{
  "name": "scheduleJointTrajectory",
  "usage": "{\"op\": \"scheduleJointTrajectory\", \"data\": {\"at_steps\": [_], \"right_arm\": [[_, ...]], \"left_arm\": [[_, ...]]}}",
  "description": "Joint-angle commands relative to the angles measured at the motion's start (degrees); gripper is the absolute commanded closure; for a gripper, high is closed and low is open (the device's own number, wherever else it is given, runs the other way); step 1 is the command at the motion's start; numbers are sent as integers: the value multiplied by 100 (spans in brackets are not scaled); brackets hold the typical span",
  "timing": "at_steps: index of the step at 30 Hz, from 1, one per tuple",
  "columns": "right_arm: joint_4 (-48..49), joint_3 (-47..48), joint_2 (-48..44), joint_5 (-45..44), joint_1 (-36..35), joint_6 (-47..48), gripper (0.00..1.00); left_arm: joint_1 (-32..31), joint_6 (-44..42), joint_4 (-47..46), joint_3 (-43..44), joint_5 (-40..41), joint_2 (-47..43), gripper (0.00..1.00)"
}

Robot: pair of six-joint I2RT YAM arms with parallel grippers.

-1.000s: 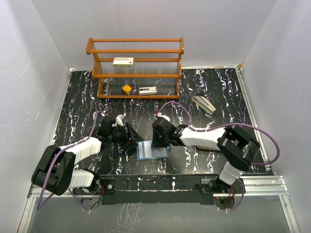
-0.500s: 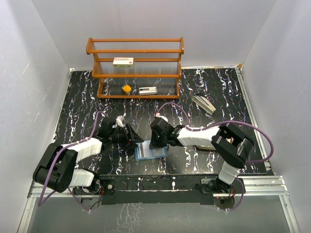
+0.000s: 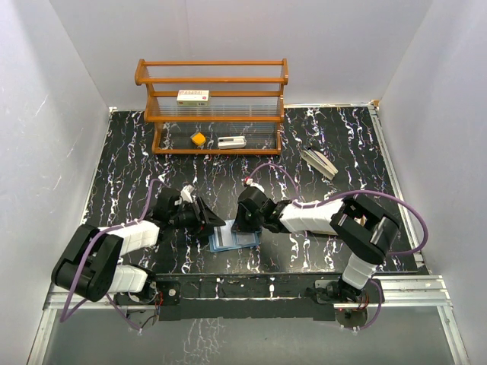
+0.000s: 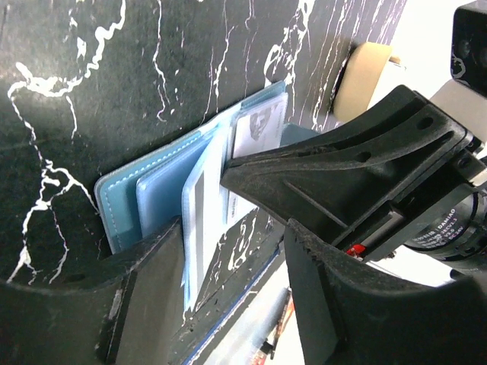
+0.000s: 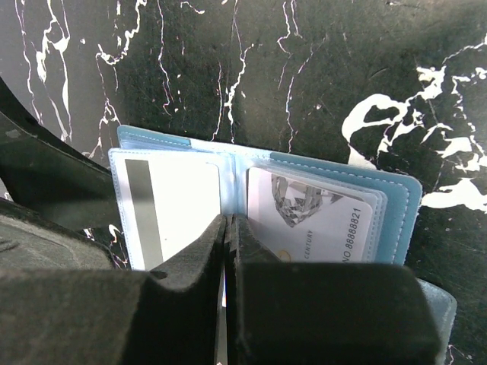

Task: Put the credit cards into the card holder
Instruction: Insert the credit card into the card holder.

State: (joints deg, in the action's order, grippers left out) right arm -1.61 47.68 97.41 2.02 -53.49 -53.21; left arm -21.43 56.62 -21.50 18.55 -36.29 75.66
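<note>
The blue card holder lies open near the table's front edge. In the right wrist view its left sleeve holds a white credit card with a dark stripe, and its right sleeve holds a pale card printed with a diamond. My right gripper is shut, fingertips down on the holder's centre fold. A thin pale sliver shows between its pads; I cannot tell what it is. My left gripper is open at the holder's left edge, straddling the raised sleeves without clamping them.
A wooden rack stands at the back, carrying a white box with red marks, a yellow piece and a white item. Pale grey flat pieces lie at the back right. White walls close in three sides.
My right gripper has shut its jaws and lowered onto the holder's fold. The holder has slid slightly left. My left gripper has come in closer to the holder's left edge.
</note>
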Motion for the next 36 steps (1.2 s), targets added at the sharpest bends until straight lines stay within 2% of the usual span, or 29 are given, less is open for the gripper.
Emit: {"op": "scheduleJointTrajectory", "data": {"at_steps": [1, 6, 19, 26, 30, 33, 36], "right_arm": [[-318, -208, 110, -19, -47, 13, 100], [-273, -229, 85, -27, -47, 12, 100], [-121, -338, 180, 18, -43, 48, 100], [-113, -369, 200, 8, -47, 57, 100], [-112, -391, 200, -3, -42, 52, 100], [-129, -370, 200, -9, -41, 55, 100], [-148, -349, 200, -24, -46, 81, 100]], "left_arm": [[31, 219, -130, -25, -341, -209, 49], [29, -211, 911, 225, 86, -774, 46], [22, -383, 1450, 310, 474, -978, 44], [25, -739, 2437, 688, 1105, -1193, 44], [25, -581, 2052, 557, 833, -1312, 43], [25, -389, 1504, 378, 542, -1169, 43], [25, -366, 1360, 334, 480, -1020, 43]]}}
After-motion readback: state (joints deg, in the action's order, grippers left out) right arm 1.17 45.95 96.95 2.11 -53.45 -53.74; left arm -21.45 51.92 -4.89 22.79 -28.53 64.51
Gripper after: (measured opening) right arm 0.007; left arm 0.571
